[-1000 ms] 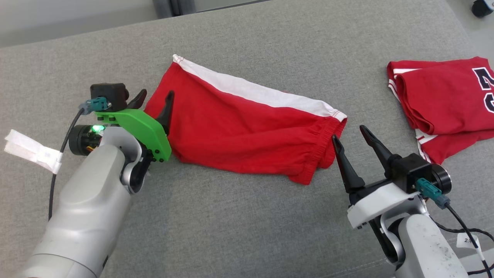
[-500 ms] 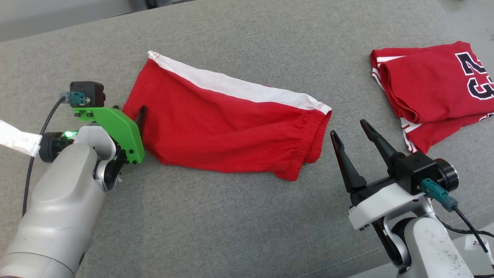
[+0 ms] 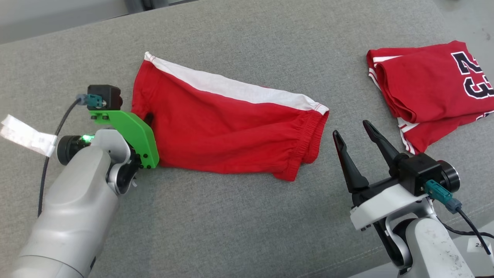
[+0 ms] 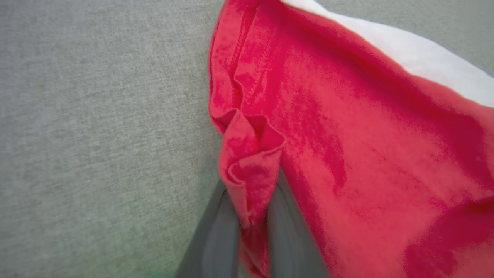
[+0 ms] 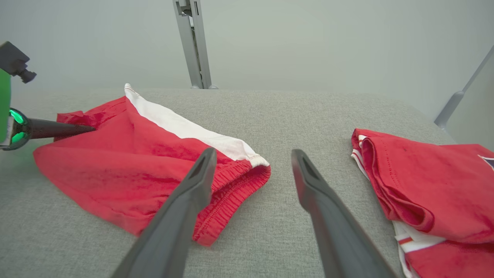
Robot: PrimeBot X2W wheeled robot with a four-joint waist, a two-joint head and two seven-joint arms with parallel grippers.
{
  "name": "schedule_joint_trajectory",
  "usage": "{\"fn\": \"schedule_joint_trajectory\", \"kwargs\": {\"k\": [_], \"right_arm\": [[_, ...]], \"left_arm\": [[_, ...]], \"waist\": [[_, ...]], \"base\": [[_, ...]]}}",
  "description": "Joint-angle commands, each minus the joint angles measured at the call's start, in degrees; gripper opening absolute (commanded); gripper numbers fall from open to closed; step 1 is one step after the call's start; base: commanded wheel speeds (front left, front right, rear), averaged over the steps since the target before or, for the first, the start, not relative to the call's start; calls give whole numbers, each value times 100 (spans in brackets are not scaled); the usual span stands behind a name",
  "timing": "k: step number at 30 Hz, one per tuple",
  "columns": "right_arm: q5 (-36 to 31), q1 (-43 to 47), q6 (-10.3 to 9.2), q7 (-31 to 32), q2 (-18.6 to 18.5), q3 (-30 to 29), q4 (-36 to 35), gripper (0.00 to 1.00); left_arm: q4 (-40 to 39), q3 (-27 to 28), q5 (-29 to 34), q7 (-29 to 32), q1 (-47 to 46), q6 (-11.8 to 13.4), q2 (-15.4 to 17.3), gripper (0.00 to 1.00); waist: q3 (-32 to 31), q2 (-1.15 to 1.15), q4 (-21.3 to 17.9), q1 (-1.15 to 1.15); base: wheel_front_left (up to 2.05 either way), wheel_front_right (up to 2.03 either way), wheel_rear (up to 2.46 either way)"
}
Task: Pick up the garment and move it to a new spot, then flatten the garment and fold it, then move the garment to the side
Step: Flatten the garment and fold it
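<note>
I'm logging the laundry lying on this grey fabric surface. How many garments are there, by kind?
Red shorts with white stripe: 1
Red numbered jersey: 1
Total: 2

On my feed the left claw (image 3: pixel 148 119) shows dark fingers closed on the red shorts, and a bright green mount plate (image 3: pixel 129 129), with small black screws (image 3: pixel 146 166) at its lower corner. A black camera block (image 3: pixel 104 95) sits on top with a teal connector (image 3: pixel 92 101) plugged in. Its black cable (image 3: pixel 43 177) carries a white paper tag (image 3: pixel 25 135). A green light (image 3: pixel 87 138) glows on the black wrist ring. The right claw (image 3: pixel 351 128) has dark tapered fingers too, but I see a white mount plate (image 3: pixel 382 204) there, and its pale grey forearm (image 3: pixel 432 247) is speckled with dark scuffs.
</note>
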Motion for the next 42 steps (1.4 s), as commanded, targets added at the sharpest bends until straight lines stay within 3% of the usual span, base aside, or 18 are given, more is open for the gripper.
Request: {"fn": "schedule_joint_trajectory", "kwargs": {"k": [1, 12, 21, 28, 29, 30, 31, 32, 33, 42], "right_arm": [[40, -16, -10, -50, -16, -23, 22, 100], [-75, 188, -10, -20, -17, -299, 116, 100], [-56, 445, -10, 65, -18, -527, 253, 100], [39, 545, -10, 106, -17, -540, 370, 100], [48, 545, -10, 100, -18, -532, 388, 100], [58, 543, -10, 104, -18, -525, 403, 100], [59, 535, -10, 110, -18, -516, 418, 100], [70, 526, -10, 114, -17, -512, 431, 100], [75, 518, -10, 115, -18, -513, 445, 100], [-23, 363, -10, 283, -16, -310, 666, 100]], "left_arm": [[0, 2, -57, -62, 197, -18, -19, 0], [-650, 499, -520, -994, 1097, 92, 72, 0], [-1741, 715, -814, -1523, 2499, 530, 61, 0], [-2395, 708, -891, -1702, 3251, 879, -47, 0], [-2438, 697, -857, -1747, 3310, 933, -56, 19], [-2467, 688, -835, -1781, 3348, 974, -63, 30], [-2501, 692, -818, -1827, 3382, 1015, -82, 58], [-2533, 700, -823, -1876, 3412, 1037, -108, 94], [-2558, 700, -785, -1919, 3416, 1059, -104, 100], [-2740, 772, -160, -2527, 3386, 1189, 64, 100]], "waist": [[-58, 0, 52, 0], [-584, 0, 546, 0], [-1076, 0, 1017, 0], [-1280, 0, 1142, 0], [-1294, 0, 1139, 0], [-1303, 0, 1136, 0], [-1312, 0, 1131, 0], [-1318, 0, 1128, 0], [-1320, 0, 1126, 0], [-1375, 0, 1124, 0]], "base": [[0, 0, 0], [0, 0, 0], [0, 0, 0], [0, 0, 0], [0, 0, 0], [0, 0, 0], [0, 0, 0], [0, 0, 0], [0, 0, 0], [0, 0, 0]]}}
